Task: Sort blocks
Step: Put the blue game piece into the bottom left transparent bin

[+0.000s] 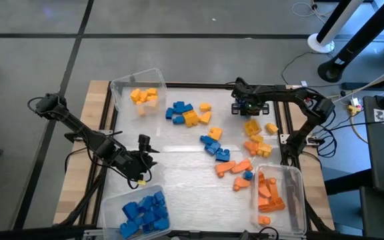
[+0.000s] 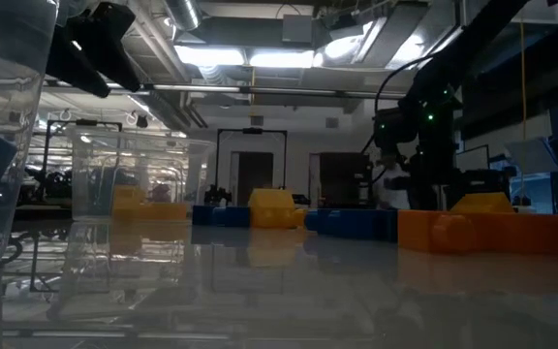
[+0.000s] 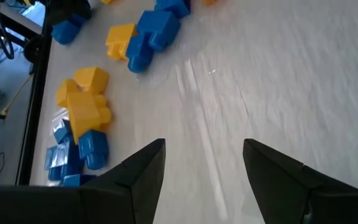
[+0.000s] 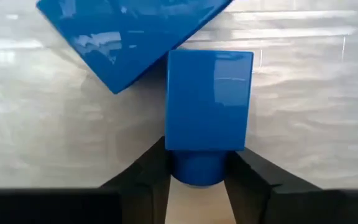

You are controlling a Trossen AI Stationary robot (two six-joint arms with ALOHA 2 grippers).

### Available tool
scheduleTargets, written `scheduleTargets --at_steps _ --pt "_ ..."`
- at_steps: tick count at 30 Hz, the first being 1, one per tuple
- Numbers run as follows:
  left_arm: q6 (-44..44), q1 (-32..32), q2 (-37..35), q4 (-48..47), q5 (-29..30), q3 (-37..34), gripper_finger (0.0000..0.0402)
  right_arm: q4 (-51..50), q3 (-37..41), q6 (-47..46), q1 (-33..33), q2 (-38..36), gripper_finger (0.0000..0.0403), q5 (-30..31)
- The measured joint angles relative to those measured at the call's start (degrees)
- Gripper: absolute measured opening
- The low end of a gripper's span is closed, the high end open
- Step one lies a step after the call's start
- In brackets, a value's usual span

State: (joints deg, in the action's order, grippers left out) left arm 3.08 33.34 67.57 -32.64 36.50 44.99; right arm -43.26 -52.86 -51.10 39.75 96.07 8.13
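Loose blocks lie across the table's middle in the high view: a blue and yellow cluster (image 1: 189, 113), blue ones (image 1: 215, 147), and orange and yellow ones (image 1: 252, 143). My right gripper (image 1: 240, 105) is near the far edge, shut on a blue block (image 4: 209, 99). A second blue block (image 4: 129, 37) lies just beyond it. My left gripper (image 1: 144, 150) hangs open over bare table left of centre, touching nothing. In its wrist view the open fingers (image 3: 204, 155) face yellow and blue blocks (image 3: 86, 106). My right gripper pinches the blue block by the round stud (image 4: 196, 171) at its near end, one finger on each side. The block's square body sticks out beyond the fingertips, toward the second blue block. Whether it is lifted or resting on the table I cannot tell.
Three clear bins stand on the table: one with yellow blocks at the far left (image 1: 139, 93), one with blue blocks at the near left (image 1: 142, 210), and one with orange blocks at the near right (image 1: 279, 193). Bare table lies between the left gripper and the block clusters.
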Motion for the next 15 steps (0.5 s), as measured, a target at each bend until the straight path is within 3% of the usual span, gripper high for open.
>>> scheduleTargets --at_steps 3,9,15 --pt "0.56 -0.01 0.0 -1.32 0.01 0.0 0.0206 0.01 0.0 2.89 0.04 0.0 0.0137 -1.14" --pt "1.6 0.0 -1.34 -3.27 0.01 0.0 0.0206 -0.05 -0.05 8.03 0.04 -0.02 0.0115 -3.07" --pt "1.65 -0.02 -5.07 -3.21 0.01 0.0 0.0206 -0.27 -0.04 11.18 -0.07 -0.41 0.0127 -7.02"
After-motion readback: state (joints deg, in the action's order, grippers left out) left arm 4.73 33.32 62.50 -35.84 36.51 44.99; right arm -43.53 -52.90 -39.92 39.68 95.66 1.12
